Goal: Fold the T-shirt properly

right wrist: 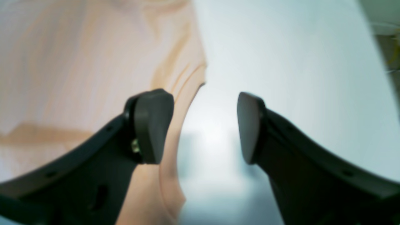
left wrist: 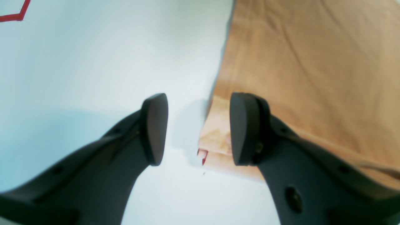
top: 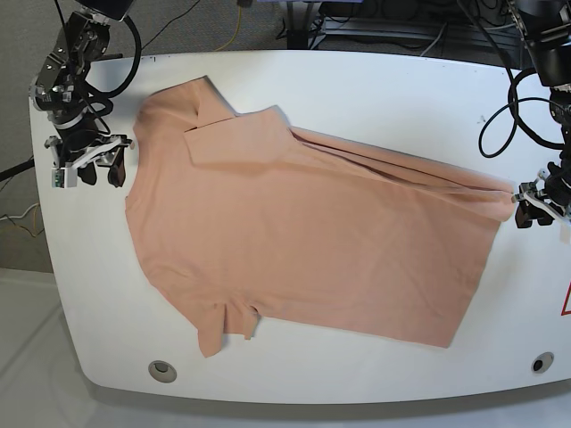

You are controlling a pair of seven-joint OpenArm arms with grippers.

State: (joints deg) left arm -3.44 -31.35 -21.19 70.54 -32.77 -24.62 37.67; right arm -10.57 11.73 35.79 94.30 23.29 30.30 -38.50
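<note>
The salmon T-shirt lies spread across the white table, one sleeve folded in at the far left and its hem to the right. My left gripper hovers at the shirt's right hem corner. In the left wrist view this gripper is open, one finger over the shirt and the other over bare table. My right gripper sits at the shirt's left edge. Its jaws stand open too, straddling the blurred cloth edge. Neither holds anything.
Red tape marks show on the table. Two round holes lie near the front edge. Cables trail over the back right of the table.
</note>
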